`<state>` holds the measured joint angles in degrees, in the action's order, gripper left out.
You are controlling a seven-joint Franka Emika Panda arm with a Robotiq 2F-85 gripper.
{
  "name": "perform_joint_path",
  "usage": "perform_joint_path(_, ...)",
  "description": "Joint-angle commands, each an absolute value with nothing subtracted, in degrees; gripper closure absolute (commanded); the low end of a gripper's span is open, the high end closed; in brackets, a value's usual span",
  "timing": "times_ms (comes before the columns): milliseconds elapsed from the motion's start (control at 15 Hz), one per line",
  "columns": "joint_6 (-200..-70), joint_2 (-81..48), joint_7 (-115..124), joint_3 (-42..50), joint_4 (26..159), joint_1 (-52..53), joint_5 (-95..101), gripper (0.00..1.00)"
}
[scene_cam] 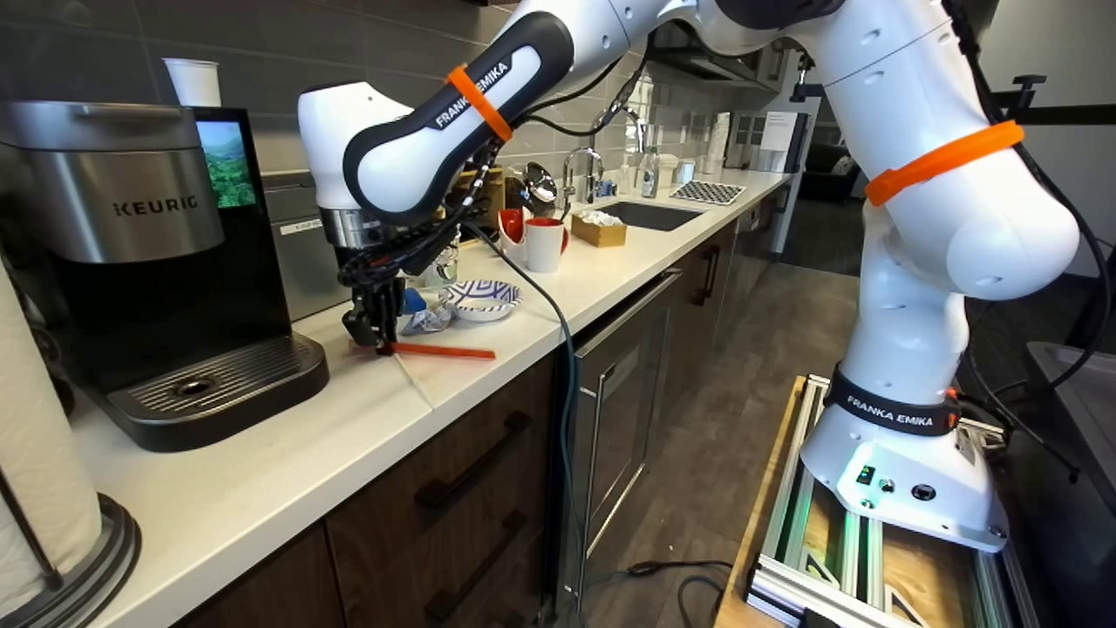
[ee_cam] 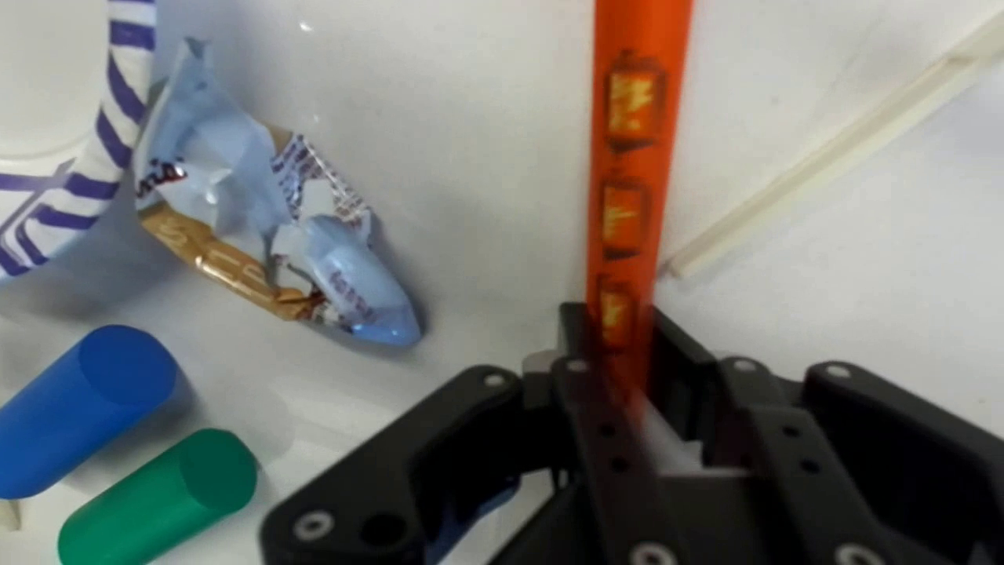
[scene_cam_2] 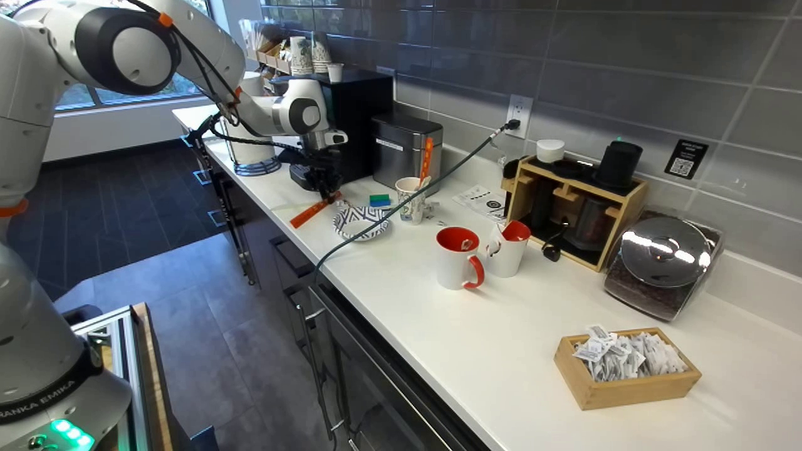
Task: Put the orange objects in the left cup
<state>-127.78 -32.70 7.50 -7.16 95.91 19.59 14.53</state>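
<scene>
Narrowly closed, the tool [ee_cam: 620, 326] pinches an orange stick [ee_cam: 634, 149] near one end; the rest reaches toward the front edge of the table [scene_cam_2: 532, 351]. Held off-centre, it might swivel and catch the second stick [scene_cam_2: 427, 158], in the paper cup [scene_cam_2: 412, 212] farther back.

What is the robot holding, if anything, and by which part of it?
An orange stick, pinched across its long sides by the hand, toward the end farther from the front edge of the counter.

Exterior views face opposite ways along the counter [scene_cam_2: 501, 338] (sharing the arm [scene_cam: 915, 113]); the wrist view looks closely down past the claw [ee_cam: 617, 326].
</scene>
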Motion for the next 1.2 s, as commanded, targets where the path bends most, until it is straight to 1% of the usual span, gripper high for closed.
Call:
perform_joint_path(0, -127.4, -32.2, 7.5, -7.6, 95.9, 19.5, 13.2, 1.00)
perform_joint_path(133, -127.4, -30.3, 8.0, -7.7, 96.8, 19.4, 12.7, 0.98)
perform_joint_path(467, -131.9, -22.7, 8.3, -8.7, 101.0, 17.3, 8.4, 0.98)
perform_joint_path(667, -139.6, -16.2, 5.3, -10.2, 105.0, 13.8, 2.0, 0.98)
perform_joint_path(933, -149.3, -9.2, -8.3, -12.9, 109.9, 6.1, -14.1, 0.98)
perform_joint_path(1133, -155.7, -4.0, -16.0, -12.2, 114.1, 3.5, -21.4, 0.98)
